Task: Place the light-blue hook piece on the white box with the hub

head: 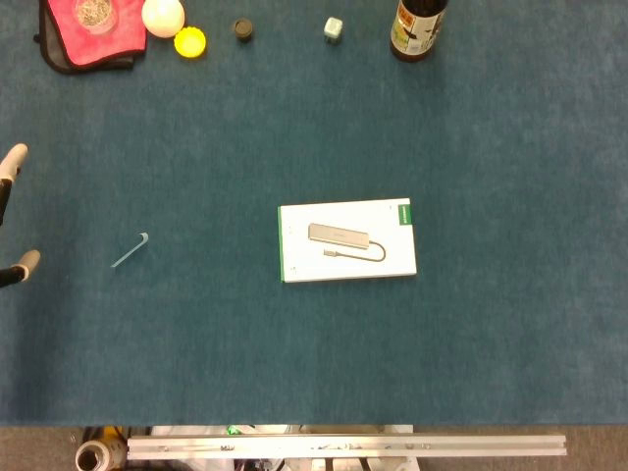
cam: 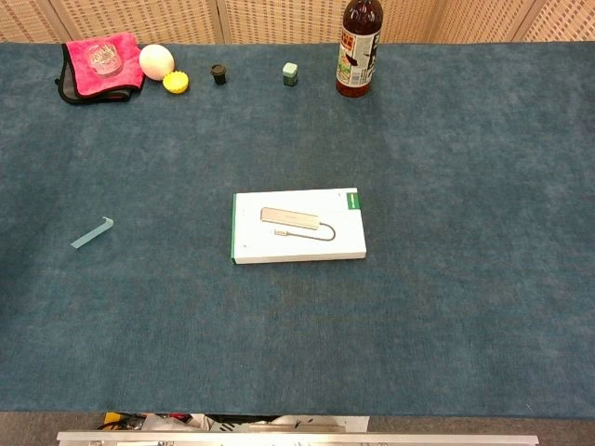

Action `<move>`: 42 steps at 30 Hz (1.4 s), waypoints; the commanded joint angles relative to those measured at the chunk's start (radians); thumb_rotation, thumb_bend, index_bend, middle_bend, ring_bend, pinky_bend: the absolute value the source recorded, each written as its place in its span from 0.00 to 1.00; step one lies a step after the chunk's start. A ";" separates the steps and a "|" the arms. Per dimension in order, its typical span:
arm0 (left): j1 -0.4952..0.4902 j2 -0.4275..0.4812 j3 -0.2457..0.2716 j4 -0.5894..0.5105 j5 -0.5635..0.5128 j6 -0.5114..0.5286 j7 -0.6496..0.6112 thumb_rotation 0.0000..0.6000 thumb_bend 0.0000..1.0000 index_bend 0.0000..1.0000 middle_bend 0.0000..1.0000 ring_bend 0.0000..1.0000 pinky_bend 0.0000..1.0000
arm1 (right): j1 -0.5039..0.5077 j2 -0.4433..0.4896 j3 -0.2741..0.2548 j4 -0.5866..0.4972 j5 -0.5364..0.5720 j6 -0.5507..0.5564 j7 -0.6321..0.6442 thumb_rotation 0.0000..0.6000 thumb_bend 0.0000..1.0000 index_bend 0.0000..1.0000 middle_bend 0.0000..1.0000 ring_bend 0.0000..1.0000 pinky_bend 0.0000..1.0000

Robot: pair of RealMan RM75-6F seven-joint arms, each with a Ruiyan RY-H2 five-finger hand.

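At the left edge of the head view, two fingertips of the left hand (head: 14,216) show, spread apart, holding nothing. Right of them lies the light-blue hook piece (head: 130,249) on the blue table (head: 491,147), well apart from the white box (head: 346,240) at centre. From the chest view, the hook piece (cam: 92,233) lies at left, the box (cam: 297,227) at centre, a brown bottle (cam: 359,46) at upper middle. No hand shows there.

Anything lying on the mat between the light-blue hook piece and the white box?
Nothing: both views show only bare blue mat between the light-blue hook piece and the white box. The clutter sits along the far edge.
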 commanded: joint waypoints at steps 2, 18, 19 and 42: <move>-0.002 0.004 0.005 -0.007 0.006 -0.005 0.007 1.00 0.14 0.06 0.24 0.30 0.50 | 0.002 0.005 0.003 0.000 -0.002 0.001 0.001 1.00 0.14 0.16 0.28 0.25 0.33; -0.108 0.003 0.005 -0.066 -0.061 -0.211 0.043 1.00 0.14 0.28 0.88 0.92 0.98 | 0.019 0.005 0.012 0.023 -0.005 -0.019 0.023 1.00 0.14 0.16 0.28 0.25 0.33; -0.117 -0.004 0.004 -0.068 -0.077 -0.228 0.059 1.00 0.14 0.31 0.90 0.94 0.99 | 0.020 0.005 0.013 0.025 -0.003 -0.020 0.025 1.00 0.14 0.16 0.28 0.25 0.33; -0.175 -0.238 -0.035 -0.020 -0.421 -0.221 0.294 1.00 0.17 0.48 0.98 1.00 1.00 | 0.036 -0.022 0.013 0.075 0.031 -0.069 0.053 1.00 0.14 0.16 0.28 0.25 0.33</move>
